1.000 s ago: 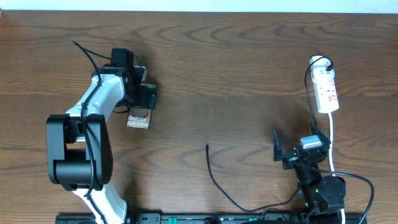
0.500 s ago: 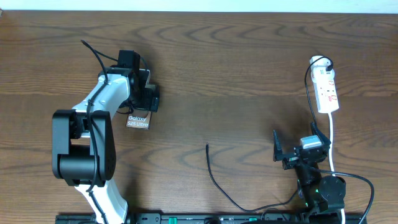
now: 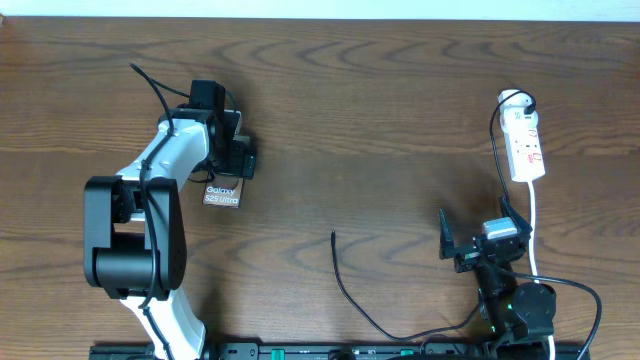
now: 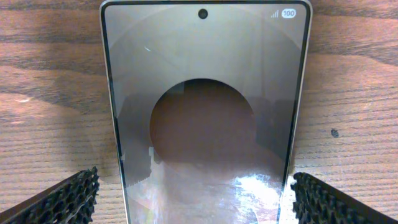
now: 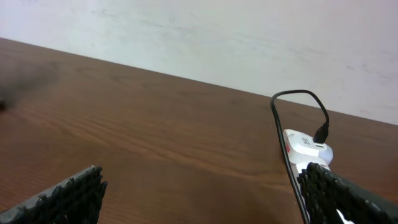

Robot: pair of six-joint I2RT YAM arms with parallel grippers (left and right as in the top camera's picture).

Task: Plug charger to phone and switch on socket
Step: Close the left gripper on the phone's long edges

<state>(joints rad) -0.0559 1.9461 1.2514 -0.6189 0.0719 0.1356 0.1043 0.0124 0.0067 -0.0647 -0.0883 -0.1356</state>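
Observation:
The phone (image 3: 222, 194) lies flat on the table at the left, its "Galaxy S25 Ultra" lettering showing; in the left wrist view its screen (image 4: 205, 112) fills the middle of the frame. My left gripper (image 3: 232, 158) is open and hangs over the phone's middle, one finger on each side (image 4: 199, 202), apart from its edges. The charger cable (image 3: 350, 293) lies loose in the front middle, its tip (image 3: 333, 234) pointing away. The socket strip (image 3: 524, 145) lies at the right, also seen in the right wrist view (image 5: 306, 149). My right gripper (image 3: 480, 238) is open and empty (image 5: 205, 199).
A black cable is plugged into the strip's far end (image 5: 321, 132). The strip's white cord (image 3: 534, 230) runs past my right arm to the table's front edge. A pale wall (image 5: 217, 37) stands behind the table.
My left arm shifted slightly to the right and away over the phone between the earliest frame and half a second ago; since then nothing has moved. The right arm is still.

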